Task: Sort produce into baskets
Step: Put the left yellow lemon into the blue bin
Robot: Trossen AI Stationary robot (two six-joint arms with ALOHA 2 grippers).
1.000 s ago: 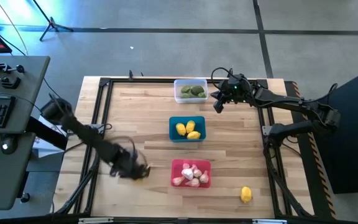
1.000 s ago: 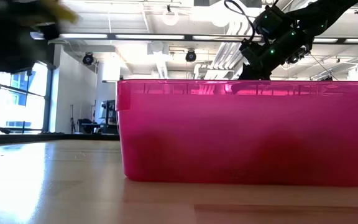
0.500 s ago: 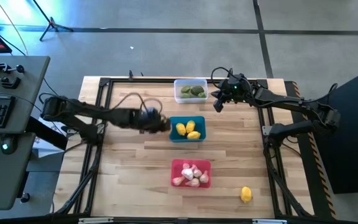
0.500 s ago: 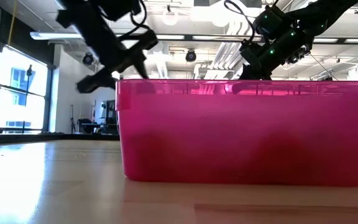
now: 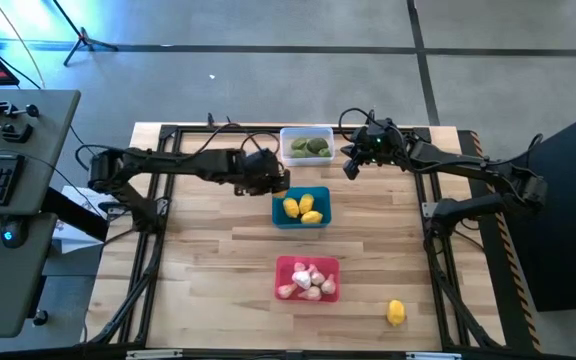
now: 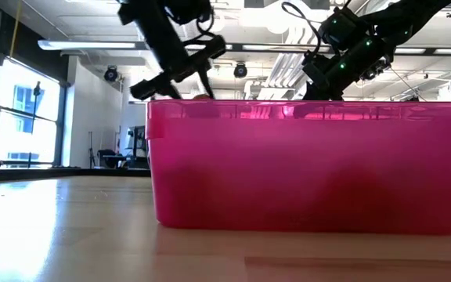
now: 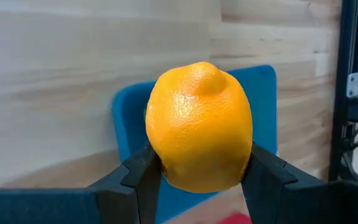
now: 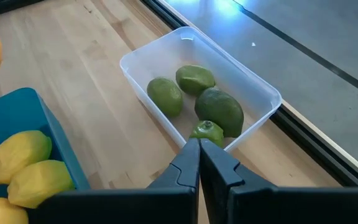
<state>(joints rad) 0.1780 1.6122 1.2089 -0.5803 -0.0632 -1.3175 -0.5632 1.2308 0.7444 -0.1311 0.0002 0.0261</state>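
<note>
High view: left end effector (image 5: 273, 180) has swung within the last second from the near-left surface (image 5: 218, 250) up to the blue tub's (image 5: 301, 207) left edge; right end effector (image 5: 351, 163) is unchanged, beside the clear tub (image 5: 306, 145) of green fruits. One yellow fruit (image 5: 395, 312) lies loose near the red tub (image 5: 307, 278). Low view: left arm now shows above the red tub's (image 6: 308, 164) rim. Left wrist view: fingers clamp an orange fruit (image 7: 199, 126) over the blue tub (image 7: 129, 118); release looks next. Right wrist view: right fingers (image 8: 199, 171) pressed together, empty, near the clear tub (image 8: 253, 93).
</note>
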